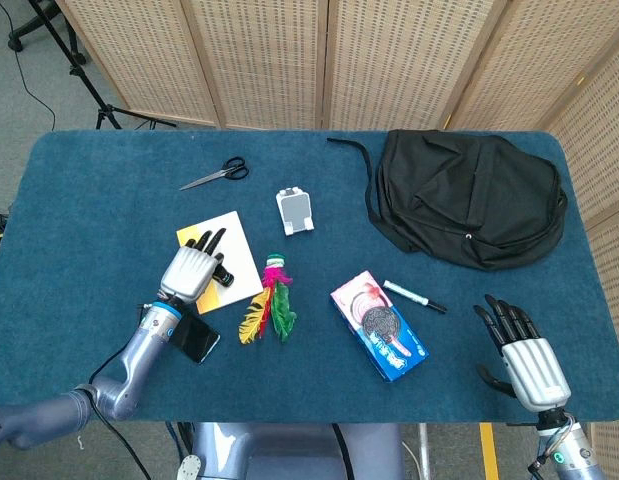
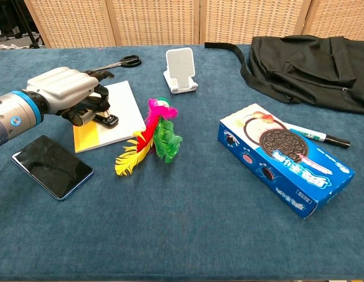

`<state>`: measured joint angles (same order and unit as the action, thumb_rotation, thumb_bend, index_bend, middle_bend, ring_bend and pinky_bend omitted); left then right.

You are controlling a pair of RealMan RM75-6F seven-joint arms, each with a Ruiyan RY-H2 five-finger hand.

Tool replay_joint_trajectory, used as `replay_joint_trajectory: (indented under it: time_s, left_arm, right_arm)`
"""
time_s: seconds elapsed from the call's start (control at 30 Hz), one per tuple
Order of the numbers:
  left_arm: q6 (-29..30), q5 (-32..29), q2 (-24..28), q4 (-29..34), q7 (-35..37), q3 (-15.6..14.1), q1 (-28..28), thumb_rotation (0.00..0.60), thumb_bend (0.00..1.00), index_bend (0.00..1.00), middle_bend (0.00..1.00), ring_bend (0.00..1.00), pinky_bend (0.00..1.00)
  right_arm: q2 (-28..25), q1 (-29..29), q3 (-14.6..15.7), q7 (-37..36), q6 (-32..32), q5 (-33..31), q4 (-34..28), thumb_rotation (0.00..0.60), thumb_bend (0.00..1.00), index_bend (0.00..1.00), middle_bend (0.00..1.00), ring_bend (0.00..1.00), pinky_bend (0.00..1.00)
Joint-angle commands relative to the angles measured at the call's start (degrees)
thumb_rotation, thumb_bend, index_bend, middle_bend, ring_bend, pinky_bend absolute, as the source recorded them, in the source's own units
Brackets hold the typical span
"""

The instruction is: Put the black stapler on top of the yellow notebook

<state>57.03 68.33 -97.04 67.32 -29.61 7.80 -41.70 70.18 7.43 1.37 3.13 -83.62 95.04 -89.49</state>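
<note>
Your stapler [image 2: 105, 119] lies on the notebook [image 2: 120, 117]; smartphone [image 2: 51, 167] before it, scissors [image 2: 120, 62] behind, feathers [image 2: 149, 141] right.
</note>
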Motion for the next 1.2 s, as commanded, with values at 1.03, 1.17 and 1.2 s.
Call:
replay_joint_trajectory:
  time_s: [1.03,1.17,1.2]
  left_arm:
    - [-0.71,-2.92,9.75,13.01,2.38,2.75,0.35,0.600,0.33,0.00,0.00,0.00,0.24]
    - [-0.17,-2.09,12.96,16.82,4.56,2.90,0.96,0.600,0.30,0.00,0.00,0.00,0.24]
    - [0.12,-1.99,13.57,17.46,5.02,3.02,1.13,0.600,0.30,0.00,0.00,0.00,0.23]
  right_arm:
    - [0.57,-0.11,-0.12,-0.57,-0.88,0.65,0.72,0.600,0.34,0.00,0.00,0.00,0.08]
    - [0.54,-0.12,-0.09,-0.59,-0.85,0.64,0.63,0.600,0.34,0.00,0.00,0.00,0.08]
    - [0.55,-0.12,-0.07,-0.52,-0.80,0.62,0.62,0.600,0.34,0.00,0.00,0.00,0.08]
